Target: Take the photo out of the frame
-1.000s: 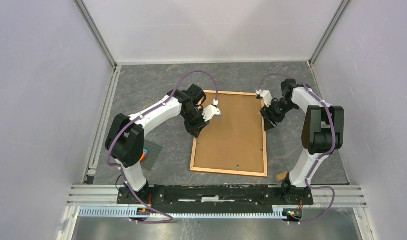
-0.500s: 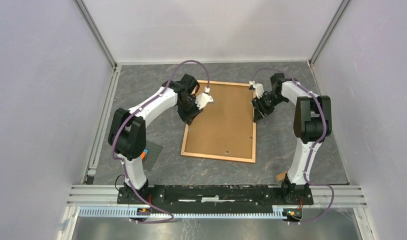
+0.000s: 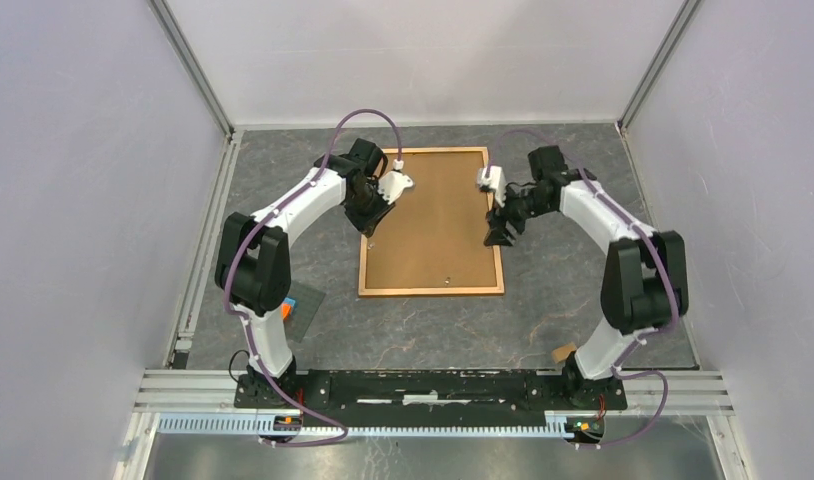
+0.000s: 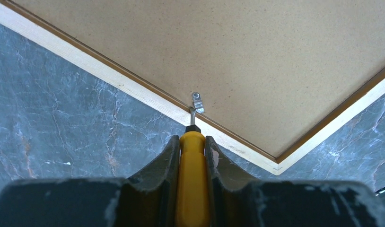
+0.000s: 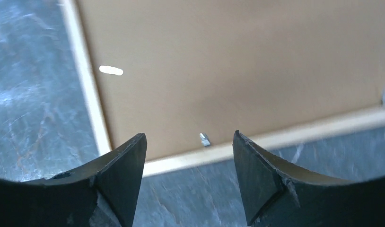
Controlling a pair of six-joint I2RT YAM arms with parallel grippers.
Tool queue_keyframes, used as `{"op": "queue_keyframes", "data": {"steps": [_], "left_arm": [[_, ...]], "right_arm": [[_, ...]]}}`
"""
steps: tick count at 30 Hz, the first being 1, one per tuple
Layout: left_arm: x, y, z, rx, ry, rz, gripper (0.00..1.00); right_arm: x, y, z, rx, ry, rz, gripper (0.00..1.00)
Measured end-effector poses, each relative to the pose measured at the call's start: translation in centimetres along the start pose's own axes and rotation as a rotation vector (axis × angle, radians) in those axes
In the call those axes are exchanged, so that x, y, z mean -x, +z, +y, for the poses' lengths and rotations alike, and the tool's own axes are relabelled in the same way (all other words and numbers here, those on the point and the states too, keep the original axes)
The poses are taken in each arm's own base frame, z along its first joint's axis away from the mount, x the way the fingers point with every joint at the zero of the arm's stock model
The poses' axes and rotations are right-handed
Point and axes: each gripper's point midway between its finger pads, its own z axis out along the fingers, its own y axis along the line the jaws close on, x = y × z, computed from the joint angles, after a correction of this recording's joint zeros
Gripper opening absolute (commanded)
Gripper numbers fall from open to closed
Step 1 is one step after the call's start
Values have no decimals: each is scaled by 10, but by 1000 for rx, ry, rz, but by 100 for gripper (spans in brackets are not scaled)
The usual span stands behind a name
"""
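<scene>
The frame [image 3: 431, 215] lies face down on the grey table, its plain brown back up, so the photo is hidden under it. My left gripper [image 3: 371, 225] is at the frame's left edge. In the left wrist view it [image 4: 192, 142] is shut on a yellow-handled screwdriver [image 4: 192, 184], whose metal tip touches a small metal clip [image 4: 196, 100] on the wooden border [image 4: 134, 92]. My right gripper [image 3: 495, 235] is at the frame's right edge. In the right wrist view it [image 5: 189, 142] is open and empty above the border [image 5: 91, 94], with another clip [image 5: 205, 139] between its fingers.
A small grey plate with an orange block [image 3: 293, 308] lies at the near left beside the left arm's base link. A small brown scrap [image 3: 563, 352] lies near the right arm's base. White walls enclose the table on three sides.
The frame has slid toward the far left and turned until it lies square to the table. Both grippers moved with it, staying at its left and right edges.
</scene>
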Motion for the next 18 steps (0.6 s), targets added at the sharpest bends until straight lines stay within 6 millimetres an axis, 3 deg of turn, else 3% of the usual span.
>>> {"op": "queue_keyframes", "data": {"steps": [3,6,12,18], "left_arm": [[0,0,0,3,-34,-1,2],[-1,0,2,7,-82,-5,2],[-2,-1,5,18,-162,-8,2],[-6,-1,9,39,-247,-3,2]], "right_arm": [[20,8,40,71,-197,-24,72],[9,31,75,169,-309,2,71],[-41,46,97,245,-330,97,69],[-63,54,117,289,-405,143,63]]}}
